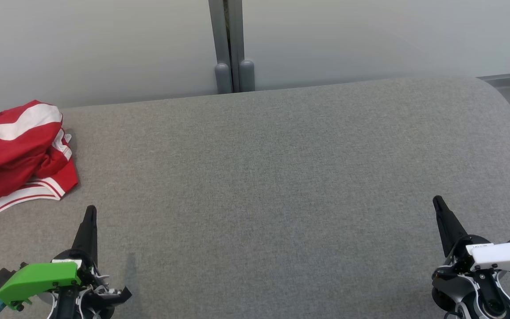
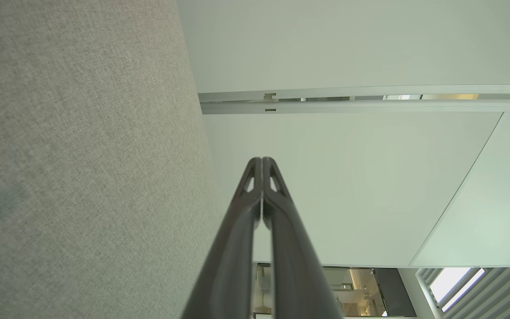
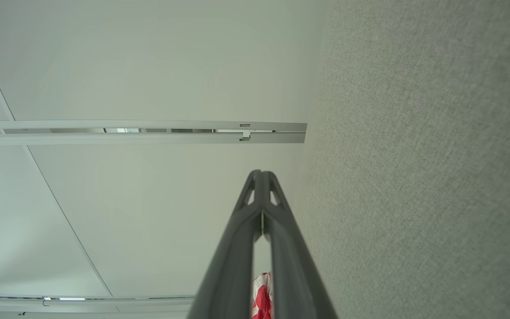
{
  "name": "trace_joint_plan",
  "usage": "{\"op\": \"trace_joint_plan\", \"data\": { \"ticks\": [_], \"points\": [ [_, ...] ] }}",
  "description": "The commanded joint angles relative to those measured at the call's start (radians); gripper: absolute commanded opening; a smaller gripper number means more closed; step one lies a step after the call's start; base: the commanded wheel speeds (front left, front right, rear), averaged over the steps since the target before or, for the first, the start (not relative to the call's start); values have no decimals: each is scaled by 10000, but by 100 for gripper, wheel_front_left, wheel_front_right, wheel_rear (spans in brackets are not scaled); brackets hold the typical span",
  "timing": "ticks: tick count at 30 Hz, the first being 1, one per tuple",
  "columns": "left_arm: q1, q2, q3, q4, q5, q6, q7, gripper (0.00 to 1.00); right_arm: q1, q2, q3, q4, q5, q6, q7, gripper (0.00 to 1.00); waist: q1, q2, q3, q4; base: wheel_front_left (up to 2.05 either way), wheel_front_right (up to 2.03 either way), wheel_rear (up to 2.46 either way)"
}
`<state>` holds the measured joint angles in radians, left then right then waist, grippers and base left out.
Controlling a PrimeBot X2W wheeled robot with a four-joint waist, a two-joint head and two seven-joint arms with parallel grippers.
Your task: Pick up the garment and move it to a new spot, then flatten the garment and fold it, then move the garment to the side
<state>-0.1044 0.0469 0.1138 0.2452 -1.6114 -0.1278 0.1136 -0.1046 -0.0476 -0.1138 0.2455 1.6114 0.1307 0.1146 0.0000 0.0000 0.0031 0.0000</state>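
Desk (image 1: pixel 281 177) of grey fabric, pale wall (image 1: pixel 370 40) behind; garment (image 1: pixel 11 155) cut off at edge; left fingers (image 1: pixel 88 230), right fingers (image 1: pixel 448 227) pressed together.

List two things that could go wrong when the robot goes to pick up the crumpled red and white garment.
1. The left gripper is shut; reaching the garment without opening, it would likely just push the cloth along the grey surface.
2. The garment lies bunched and runs past the head view's left edge, so a pinch may catch one layer and lift it tangled.
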Motion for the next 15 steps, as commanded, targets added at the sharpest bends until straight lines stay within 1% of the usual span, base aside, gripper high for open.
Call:
{"op": "trace_joint_plan", "data": {
  "ticks": [1, 15],
  "points": [
    [-106, 68, 18, -11, -32, -69, 35, 0, -74, -53, -14, -37, 32, 0, 17, 0, 0, 0, 0, 0, 0, 0, 0],
    [-106, 68, 18, -11, -32, -69, 35, 0, -75, -53, -14, -37, 32, 0, 17, 0, 0, 0, 0, 0, 0, 0, 0]
  ]
}}
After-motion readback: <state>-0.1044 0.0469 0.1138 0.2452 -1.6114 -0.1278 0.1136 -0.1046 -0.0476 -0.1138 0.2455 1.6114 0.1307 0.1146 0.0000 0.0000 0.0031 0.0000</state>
